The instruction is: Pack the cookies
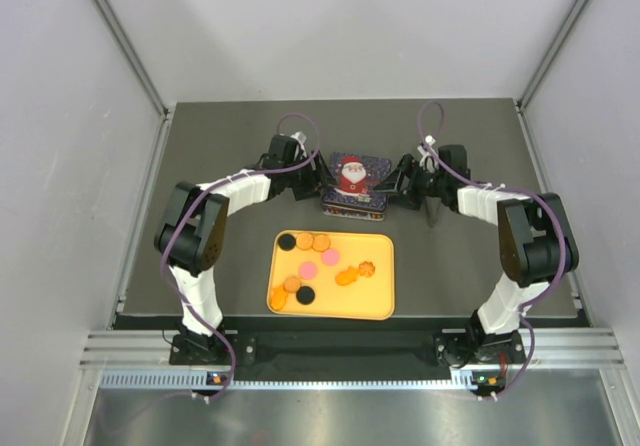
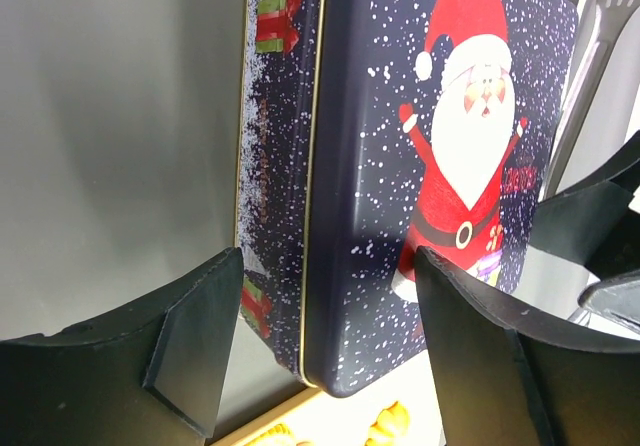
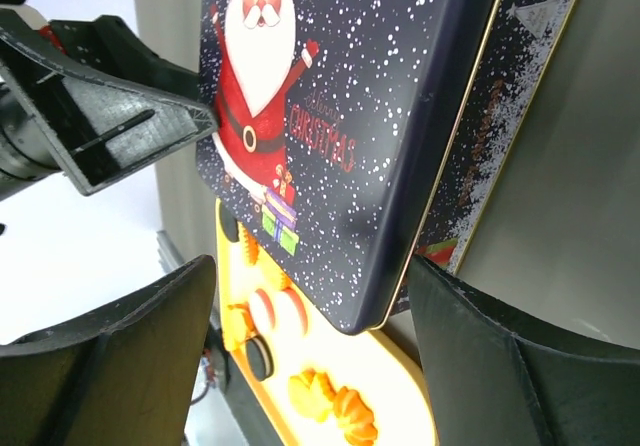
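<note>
Left end effector (image 2: 328,266) and right end effector (image 3: 310,266) both gape wide, straddling opposite ends of Santa tin (image 1: 352,181), clamping nothing. Cookies (image 1: 320,241) lie scattered on yellow tray (image 1: 380,301), just beside tin, on dark surface (image 1: 220,136).

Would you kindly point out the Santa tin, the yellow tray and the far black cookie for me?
Santa tin (image 1: 351,179): top external view, on Santa's red coat on the lid.
yellow tray (image 1: 375,301): top external view, bare floor near its right corner.
far black cookie (image 1: 286,240): top external view, its centre.
</note>
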Controlling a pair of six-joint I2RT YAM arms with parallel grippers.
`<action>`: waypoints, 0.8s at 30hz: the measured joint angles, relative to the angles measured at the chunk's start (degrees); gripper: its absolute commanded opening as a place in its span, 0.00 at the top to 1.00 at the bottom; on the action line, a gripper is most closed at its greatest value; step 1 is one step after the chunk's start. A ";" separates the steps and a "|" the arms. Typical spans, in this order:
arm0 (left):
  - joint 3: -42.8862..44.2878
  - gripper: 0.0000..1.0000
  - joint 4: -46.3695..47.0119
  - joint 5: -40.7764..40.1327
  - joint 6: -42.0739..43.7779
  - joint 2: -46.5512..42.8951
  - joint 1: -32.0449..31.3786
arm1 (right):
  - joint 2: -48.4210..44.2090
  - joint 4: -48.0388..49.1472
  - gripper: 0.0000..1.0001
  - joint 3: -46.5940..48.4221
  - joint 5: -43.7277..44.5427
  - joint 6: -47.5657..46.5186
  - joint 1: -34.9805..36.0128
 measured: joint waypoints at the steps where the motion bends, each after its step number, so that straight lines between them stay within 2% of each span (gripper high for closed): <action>1: 0.07 0.26 -0.04 -0.15 0.00 0.00 -0.02 | 0.00 0.37 0.23 -0.17 -0.33 0.52 -0.02; 13: 0.98 0.25 -0.02 -1.64 0.28 0.00 -0.22 | 0.87 12.94 0.24 -2.91 -6.43 10.36 -0.96; 18: 1.05 0.25 -0.17 -1.92 0.87 0.11 -0.50 | 1.14 9.05 0.19 -2.25 -5.31 6.82 -0.46; 24: 1.53 0.25 -0.20 -3.02 1.05 0.28 -0.52 | 1.99 14.12 0.19 -2.27 -6.56 10.78 -0.55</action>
